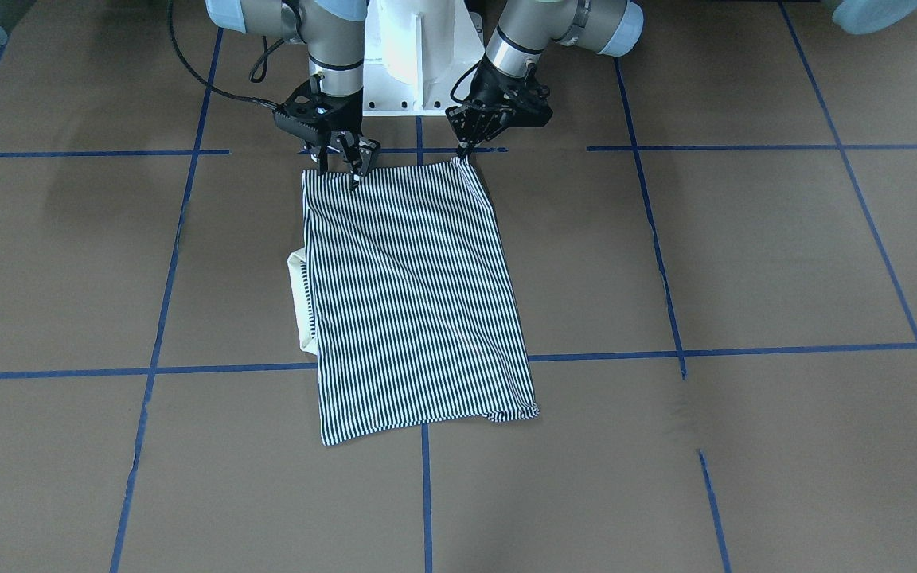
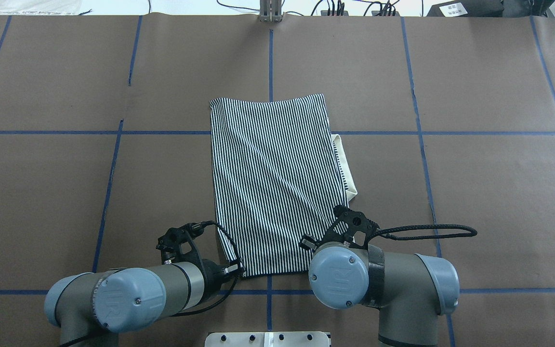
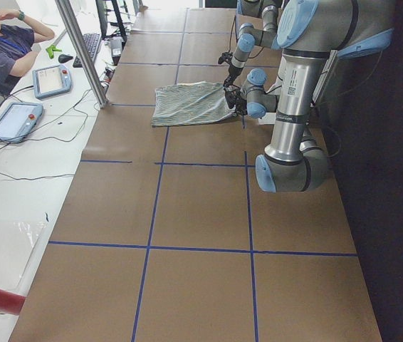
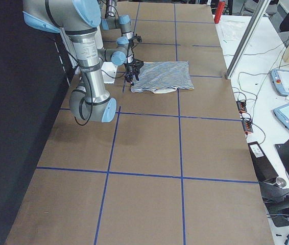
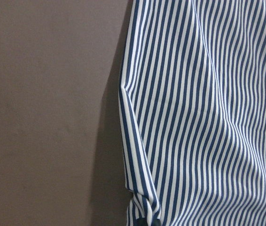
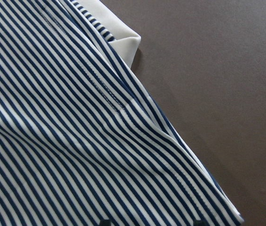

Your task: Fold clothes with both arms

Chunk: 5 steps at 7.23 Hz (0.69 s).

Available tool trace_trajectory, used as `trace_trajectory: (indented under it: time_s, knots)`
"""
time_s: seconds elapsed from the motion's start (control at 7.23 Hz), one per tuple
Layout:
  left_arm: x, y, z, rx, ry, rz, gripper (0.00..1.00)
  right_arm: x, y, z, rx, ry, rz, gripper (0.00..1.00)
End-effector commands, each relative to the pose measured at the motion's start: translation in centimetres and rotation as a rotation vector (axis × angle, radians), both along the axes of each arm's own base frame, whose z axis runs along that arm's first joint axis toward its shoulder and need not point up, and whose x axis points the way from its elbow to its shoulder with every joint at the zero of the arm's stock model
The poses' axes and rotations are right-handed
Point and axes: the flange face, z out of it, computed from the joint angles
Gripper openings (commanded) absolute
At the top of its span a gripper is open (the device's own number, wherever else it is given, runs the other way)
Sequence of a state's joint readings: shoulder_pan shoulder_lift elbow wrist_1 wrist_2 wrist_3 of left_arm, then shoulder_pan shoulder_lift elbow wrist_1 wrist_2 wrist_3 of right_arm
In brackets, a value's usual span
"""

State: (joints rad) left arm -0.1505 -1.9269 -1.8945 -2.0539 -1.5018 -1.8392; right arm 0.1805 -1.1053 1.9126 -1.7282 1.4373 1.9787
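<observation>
The navy-and-white striped shirt [image 1: 419, 302] lies folded into a tall rectangle on the brown table, also seen in the overhead view [image 2: 272, 193]. Its cream collar [image 1: 298, 294] sticks out from under one long edge, also in the right wrist view [image 6: 119, 35]. My left gripper [image 1: 462, 153] is shut on the shirt's near corner, and the fabric bunches at its tip in the left wrist view [image 5: 144, 221]. My right gripper [image 1: 343, 171] is at the other near corner with its fingers apart over the fabric [image 6: 53, 141]. In the overhead view its fingers are visible past the wrist.
The white pedestal base [image 1: 419, 56] stands just behind both grippers. Blue tape lines [image 1: 427, 493] grid the brown table. An operator [image 3: 2, 43] sits at a side bench with teach pendants [image 3: 13, 121] and a metal post [image 3: 80, 50].
</observation>
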Motion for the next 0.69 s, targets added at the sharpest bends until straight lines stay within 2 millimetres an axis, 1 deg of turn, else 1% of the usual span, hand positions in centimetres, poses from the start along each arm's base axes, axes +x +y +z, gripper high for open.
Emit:
trace_trajectory:
  time_s: [0.0, 0.41, 0.55]
  knots:
    - [0.00, 0.01, 0.01, 0.000, 0.000, 0.000, 0.00, -0.57, 0.29, 0.64, 0.006, 0.016, 0.002, 0.66]
    - [0.00, 0.01, 0.01, 0.000, 0.000, 0.000, 0.00, -0.83, 0.82, 0.97, 0.005, 0.023, -0.007, 0.66]
    - [-0.03, -0.07, 0.01, 0.000, 0.000, -0.001, 0.00, -1.00, 0.79, 1.13, 0.005, 0.028, -0.007, 0.65]
